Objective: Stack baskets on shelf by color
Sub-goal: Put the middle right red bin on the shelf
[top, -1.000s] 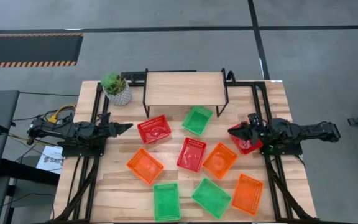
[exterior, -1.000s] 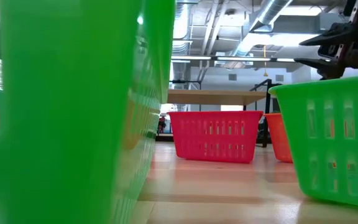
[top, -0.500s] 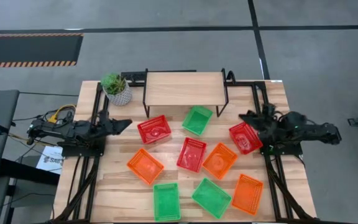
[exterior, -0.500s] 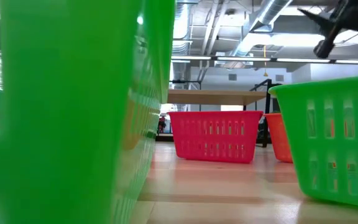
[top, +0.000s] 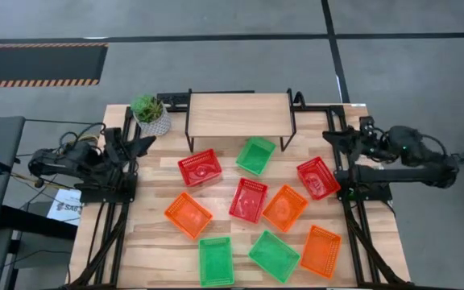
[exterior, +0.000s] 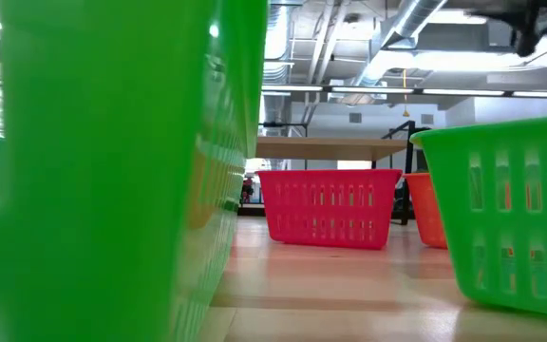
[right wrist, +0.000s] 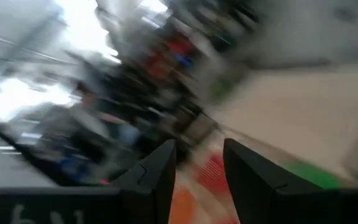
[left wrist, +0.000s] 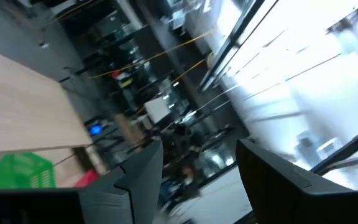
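While the shelf (top: 240,113) at twelve o'clock stands bare, all nine baskets (top: 248,199) lie scattered on the tabletop (top: 155,250), none stacked. Left gripper (left wrist: 194,163) at nine o'clock and right gripper (right wrist: 199,163) at three o'clock show fingers parted, empty.

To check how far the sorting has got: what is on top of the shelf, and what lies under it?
The shelf top is bare, no baskets on it. The board covers whatever lies beneath, so that cannot be seen.

Grey floor (top: 240,64) crossed by dark lines surrounded the wooden counter (top: 147,258); hazard-striped mat (top: 35,64) lay beyond it; ceiling ducts (exterior: 416,28) overhead.
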Robot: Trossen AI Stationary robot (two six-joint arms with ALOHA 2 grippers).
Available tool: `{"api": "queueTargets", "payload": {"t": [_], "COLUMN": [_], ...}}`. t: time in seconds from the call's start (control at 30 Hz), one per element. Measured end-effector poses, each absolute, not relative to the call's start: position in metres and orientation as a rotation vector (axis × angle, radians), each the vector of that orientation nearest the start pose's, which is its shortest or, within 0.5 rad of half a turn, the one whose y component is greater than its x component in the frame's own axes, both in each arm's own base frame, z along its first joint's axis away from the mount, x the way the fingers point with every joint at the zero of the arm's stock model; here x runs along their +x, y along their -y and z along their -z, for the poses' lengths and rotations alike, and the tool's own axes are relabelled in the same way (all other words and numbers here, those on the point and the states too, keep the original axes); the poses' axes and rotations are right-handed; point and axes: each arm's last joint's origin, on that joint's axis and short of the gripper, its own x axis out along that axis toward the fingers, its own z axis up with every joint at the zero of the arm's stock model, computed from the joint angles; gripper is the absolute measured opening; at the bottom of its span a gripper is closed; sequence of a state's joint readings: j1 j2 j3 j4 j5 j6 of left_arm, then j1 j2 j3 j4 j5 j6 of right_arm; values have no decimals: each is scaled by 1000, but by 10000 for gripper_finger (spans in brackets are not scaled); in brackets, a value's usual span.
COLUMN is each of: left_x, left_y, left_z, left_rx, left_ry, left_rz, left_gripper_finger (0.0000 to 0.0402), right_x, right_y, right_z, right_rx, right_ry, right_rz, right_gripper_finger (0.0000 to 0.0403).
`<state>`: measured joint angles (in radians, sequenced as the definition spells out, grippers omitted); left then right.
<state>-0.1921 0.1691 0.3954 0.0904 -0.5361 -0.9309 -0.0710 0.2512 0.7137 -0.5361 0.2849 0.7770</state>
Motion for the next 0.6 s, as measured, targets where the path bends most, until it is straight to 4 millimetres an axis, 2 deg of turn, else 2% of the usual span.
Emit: {"api": "queueTargets", "payload": {"t": [0.13, 0.33, 0.47, 0.6], "left_x": [84, 97, 102, 104], "left_y": [1, 1, 2, 1], "left_z": [-312, -334, -344, -345], "left_rx": [-996, -943, -926, -922], "left_ry": [303, 121, 87, 83], "left_rz": [-273, -439, -465, -475], "left_gripper_finger": [192, 192, 192, 192], "right_x": [51, 60, 73, 92], "right_y": [13, 11, 12, 14], "right_z": [-326, -306, -294, -286], "right_rx": [892, 1017, 937, 781], "right_ry": [-223, -670, -904, -1076], "right_rz": [565, 810, 912, 909], "right_gripper_finger": [159, 159, 162, 185]}}
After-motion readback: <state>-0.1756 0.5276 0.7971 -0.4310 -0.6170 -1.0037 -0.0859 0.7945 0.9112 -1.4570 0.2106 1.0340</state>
